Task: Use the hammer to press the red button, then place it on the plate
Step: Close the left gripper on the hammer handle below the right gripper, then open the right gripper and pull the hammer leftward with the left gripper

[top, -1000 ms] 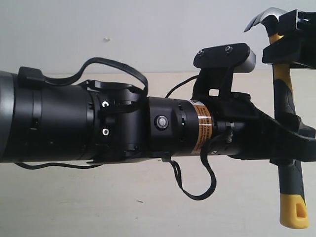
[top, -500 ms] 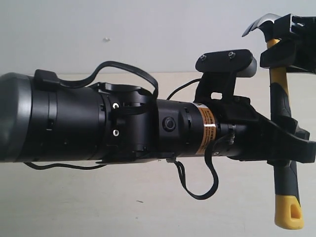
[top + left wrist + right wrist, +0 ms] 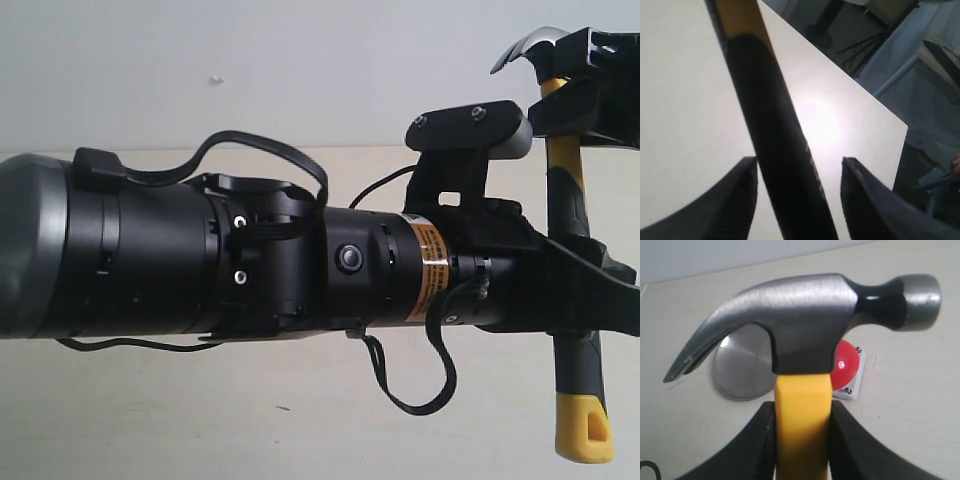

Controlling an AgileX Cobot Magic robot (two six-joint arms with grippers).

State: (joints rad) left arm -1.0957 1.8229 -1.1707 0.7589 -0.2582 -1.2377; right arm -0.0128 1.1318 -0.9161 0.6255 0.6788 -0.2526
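The hammer (image 3: pixel 582 420) hangs upright at the right of the exterior view, head up and yellow looped end down. My right gripper (image 3: pixel 578 98) is shut on its yellow neck just under the dark head (image 3: pixel 805 315), seen close at the right gripper (image 3: pixel 803 405). My left gripper (image 3: pixel 590 300) reaches across and straddles the black grip lower down. In the left wrist view the hammer handle (image 3: pixel 775 130) runs between the fingers (image 3: pixel 865 200) of the left gripper (image 3: pixel 799 160), which is open with a gap on one side. Beneath the head lie the red button (image 3: pixel 846 365) and the plate (image 3: pixel 742 370).
The left arm (image 3: pixel 200 260) with its looping cables fills most of the exterior view and hides the tabletop behind it. The pale table (image 3: pixel 910 405) ends at an edge (image 3: pixel 890 150), with dark stands and clutter beyond it.
The left arm has slid to the right, towards the hammer. The hammer has shifted slightly left and stays upright in the right gripper.
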